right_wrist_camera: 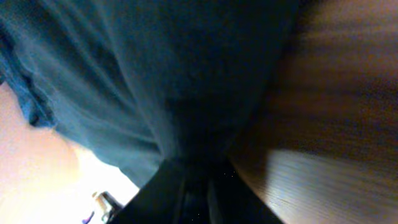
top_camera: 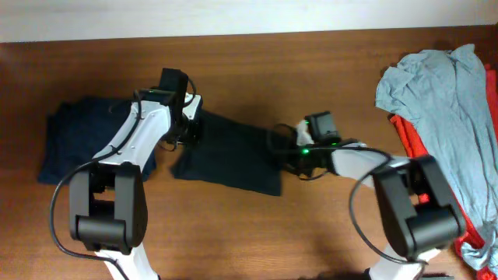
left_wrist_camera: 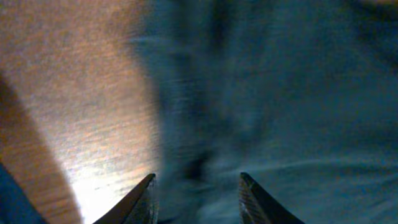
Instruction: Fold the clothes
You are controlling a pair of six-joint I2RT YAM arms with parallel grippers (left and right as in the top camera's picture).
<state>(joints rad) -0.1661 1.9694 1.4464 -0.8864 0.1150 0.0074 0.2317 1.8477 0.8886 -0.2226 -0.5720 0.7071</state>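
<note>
Clamped shut with the right gripper (right_wrist_camera: 196, 177) on the right edge of the black T-shirt (top_camera: 229, 155) folded at the table's (top_camera: 311, 62) middle, with the left gripper (left_wrist_camera: 196, 180) half open over its left edge, gripping nothing; farther off, navy garment (top_camera: 74, 140) at table's left, grey shirt (top_camera: 443, 93) at its right end.

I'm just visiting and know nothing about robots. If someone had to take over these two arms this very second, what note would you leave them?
Left gripper: jaws apart at the T-shirt's left edge, no grip visible.
Right gripper: shut on the T-shirt's right edge.
T-shirt: mid-table, already folded down to a rough, skewed rectangle.
Elsewhere: navy garment at the left; grey shirt heaped over a red shirt at the right.
Left to do: probably bring the pinched right edge over for another fold, then flatten the T-shirt.
</note>
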